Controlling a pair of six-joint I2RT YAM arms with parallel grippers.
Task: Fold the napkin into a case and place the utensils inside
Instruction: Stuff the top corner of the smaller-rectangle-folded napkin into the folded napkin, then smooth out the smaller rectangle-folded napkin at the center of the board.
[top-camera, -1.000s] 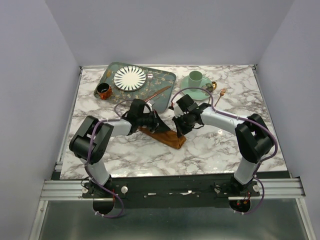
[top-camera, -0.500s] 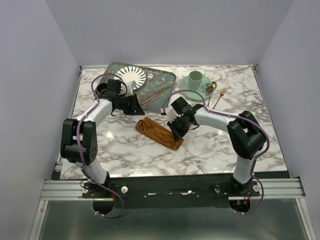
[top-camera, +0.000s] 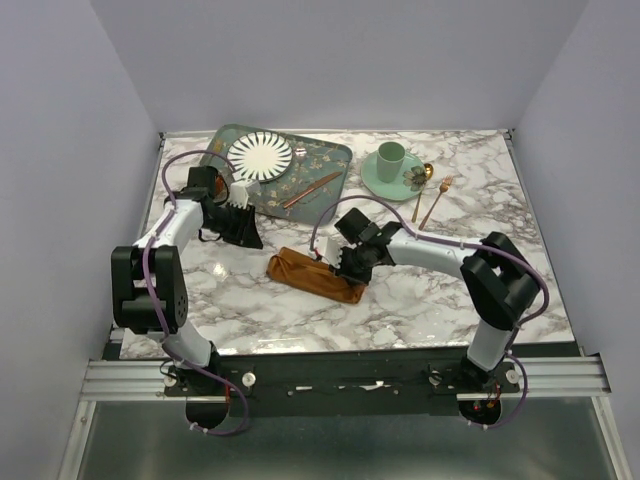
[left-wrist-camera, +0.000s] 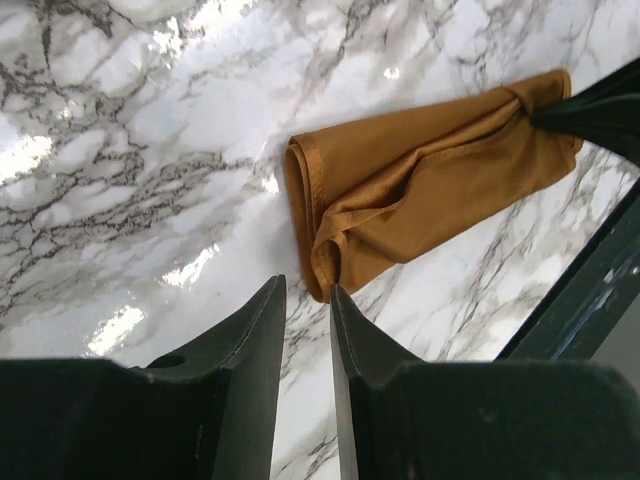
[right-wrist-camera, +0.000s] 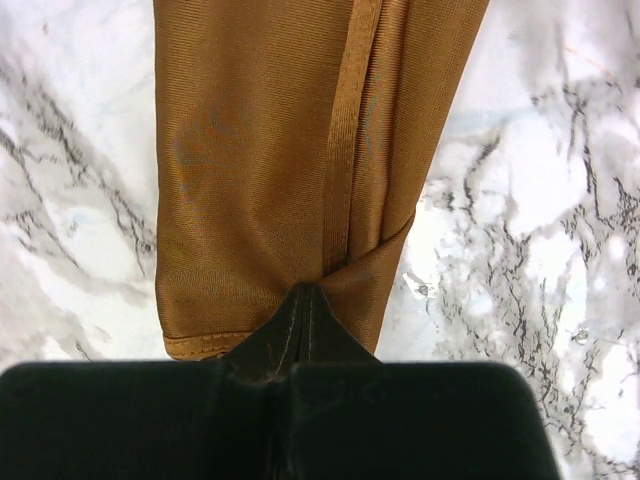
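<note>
The rust-orange napkin (top-camera: 312, 275) lies folded as a long narrow case on the marble, also in the left wrist view (left-wrist-camera: 430, 195) and the right wrist view (right-wrist-camera: 255, 150). My right gripper (top-camera: 347, 262) is shut on a fold at its right end (right-wrist-camera: 305, 292). My left gripper (top-camera: 243, 226) is off to the left of the case, near the tray; its jaws (left-wrist-camera: 308, 287) stand slightly apart and empty. A copper knife-like piece (top-camera: 311, 189) lies on the tray. The spoon (top-camera: 419, 192) and fork (top-camera: 437, 200) lie on the marble at the back right.
The patterned green tray (top-camera: 333, 156) holds a striped plate (top-camera: 260, 155) at the back left. A mint cup (top-camera: 391, 154) stands on a saucer (top-camera: 378, 181) beside the spoon. The right gripper's dark fingers (left-wrist-camera: 590, 108) show at the left wrist view's edge.
My left gripper has let go of the napkin and swung left toward the tray. My right gripper stays shut on the case's end and has shifted it slightly nearer.
</note>
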